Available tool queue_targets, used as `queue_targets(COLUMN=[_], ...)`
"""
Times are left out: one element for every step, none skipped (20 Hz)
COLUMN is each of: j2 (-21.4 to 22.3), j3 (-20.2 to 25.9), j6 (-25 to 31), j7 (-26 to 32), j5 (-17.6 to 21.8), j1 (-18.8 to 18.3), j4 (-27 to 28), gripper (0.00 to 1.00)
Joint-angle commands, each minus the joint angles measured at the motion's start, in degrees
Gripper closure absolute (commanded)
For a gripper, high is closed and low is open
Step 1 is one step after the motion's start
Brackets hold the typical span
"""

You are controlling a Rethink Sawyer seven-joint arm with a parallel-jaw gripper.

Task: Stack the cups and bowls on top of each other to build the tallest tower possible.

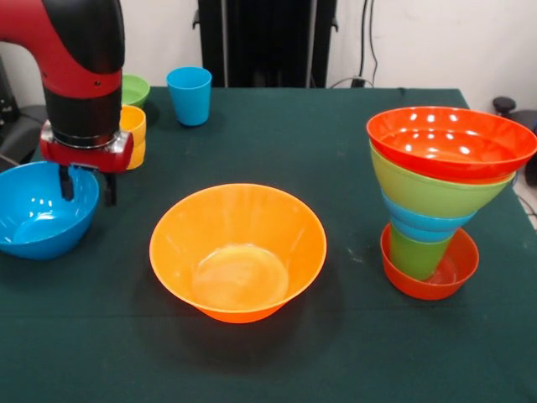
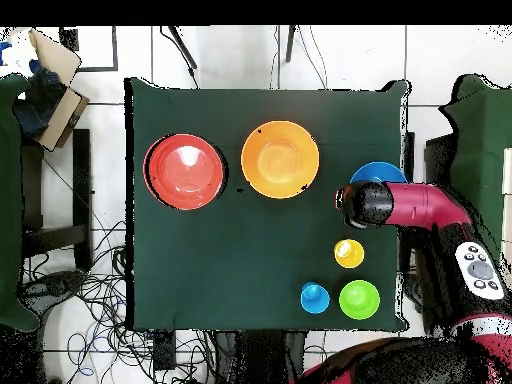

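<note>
My gripper point(image 1: 86, 186) is open, hanging at the right rim of a blue bowl point(image 1: 33, 210) on the left. One finger point(image 1: 65, 183) shows against the bowl's inside and the other just outside its rim. A large orange bowl point(image 1: 237, 248) sits empty mid-table. On the right stands the tower point(image 1: 436, 193): a small red-orange bowl point(image 1: 457, 270) lowest, then a green cup, a blue bowl, a green bowl and a wide red bowl point(image 1: 453, 141) on top. From overhead, the arm's head point(image 2: 362, 205) hides the gripper and part of the blue bowl point(image 2: 378, 172); the tower point(image 2: 185, 170) stands left of the orange bowl point(image 2: 280, 158).
Behind the gripper stand a yellow-orange cup point(image 1: 134, 134), a small green bowl point(image 1: 134, 88) and a blue cup point(image 1: 189, 95). Overhead, these are the yellow cup point(image 2: 348, 253), green bowl point(image 2: 359, 299) and blue cup point(image 2: 315, 297). The table is covered in dark green cloth point(image 1: 352, 336).
</note>
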State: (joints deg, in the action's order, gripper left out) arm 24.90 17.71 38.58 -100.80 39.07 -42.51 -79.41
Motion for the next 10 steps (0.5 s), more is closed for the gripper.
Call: queue_targets(j2=[-2.17,-2.57,-3.02,-3.2,-3.57,-3.83,-4.2,-4.5,-5.17,-5.51], j3=[-0.33,-0.23,-0.1,-0.09,-0.05,-0.01,0.02,0.04,0.14,0.17], j6=[-2.03,-2.14,-2.29,-2.41,-2.72,-2.93,-3.52,-3.82,-4.27,-4.5], j7=[3.28,3.5,3.61,3.59,3.48,3.43,3.24,3.13,2.99,2.94], j5=[2.97,2.97,2.94,2.96,3.0,3.03,3.09,3.12,3.12,3.1], j1=[0.98,0.89,0.8,0.79,0.71,0.66,0.47,0.41,0.32,0.29], j4=[-0.41,-0.09,0.25,0.36,0.41,0.47,0.17,0.15,0.32,0.37], gripper=[0.0,0.0,0.0,0.0,0.0,0.0,0.0,0.0,0.0,0.0])
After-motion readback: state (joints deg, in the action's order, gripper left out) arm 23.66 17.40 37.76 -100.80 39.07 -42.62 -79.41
